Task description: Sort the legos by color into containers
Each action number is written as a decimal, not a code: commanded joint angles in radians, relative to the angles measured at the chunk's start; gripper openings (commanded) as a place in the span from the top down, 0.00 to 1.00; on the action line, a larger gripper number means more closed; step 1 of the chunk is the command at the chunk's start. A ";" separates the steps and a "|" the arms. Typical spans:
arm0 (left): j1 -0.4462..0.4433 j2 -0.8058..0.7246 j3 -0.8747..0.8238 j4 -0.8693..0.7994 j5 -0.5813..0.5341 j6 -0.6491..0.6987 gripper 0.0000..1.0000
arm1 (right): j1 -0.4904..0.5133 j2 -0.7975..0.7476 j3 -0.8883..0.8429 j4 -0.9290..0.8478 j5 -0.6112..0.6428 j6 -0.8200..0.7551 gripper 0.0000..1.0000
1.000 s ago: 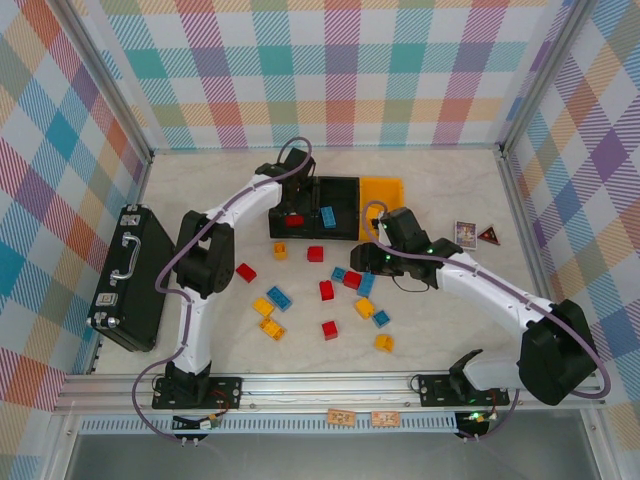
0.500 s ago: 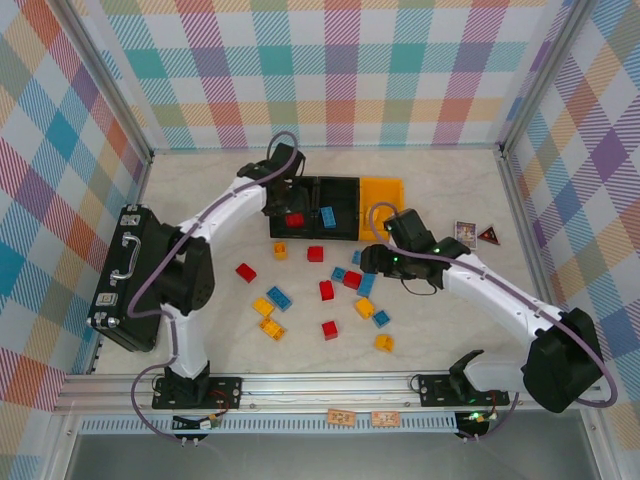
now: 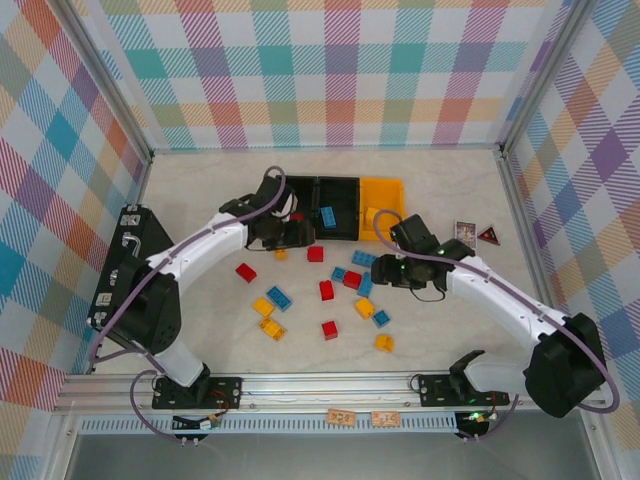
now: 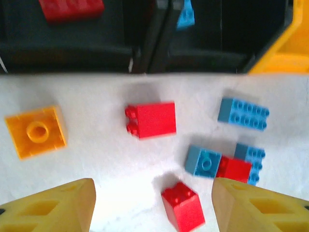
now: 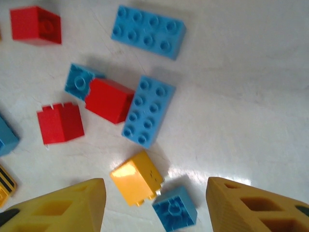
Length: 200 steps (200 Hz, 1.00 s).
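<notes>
Jaws on both arms are standing released and empty.

From the top external camera, you are seeing the left jaws hovering just in front of the containers (image 3: 381,192), at their left black end. The right jaws are hanging in front of the yellow-orange end. The legos (image 3: 326,290) are lying scattered on the surface (image 3: 450,330), all on the near side of the containers. One blue brick (image 3: 327,216) is sitting inside the middle black bin.

Through the left wrist camera, the yellow fingers (image 4: 48,208) are framing a red brick (image 4: 183,205). Another red one (image 4: 150,120) and an orange square (image 4: 36,131) are lying closer to the containers, and a red piece (image 4: 70,7) is resting inside the left bin.

Through the right wrist camera, the fingers (image 5: 256,208) are spreading around an orange brick (image 5: 136,178) and a small blue one (image 5: 175,208), which are touching. Beyond them an oblong blue brick (image 5: 148,111) is lying against a red one (image 5: 108,100).
</notes>
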 commanded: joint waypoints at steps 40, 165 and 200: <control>-0.072 -0.112 -0.164 0.071 0.156 -0.037 0.35 | 0.128 -0.049 -0.112 -0.186 -0.051 0.222 0.40; -0.131 -0.077 -0.281 0.134 0.196 -0.094 0.36 | 0.262 0.085 -0.265 0.013 -0.111 0.400 0.40; -0.154 -0.051 -0.271 0.142 0.187 -0.103 0.36 | 0.264 0.117 -0.266 0.033 -0.108 0.410 0.45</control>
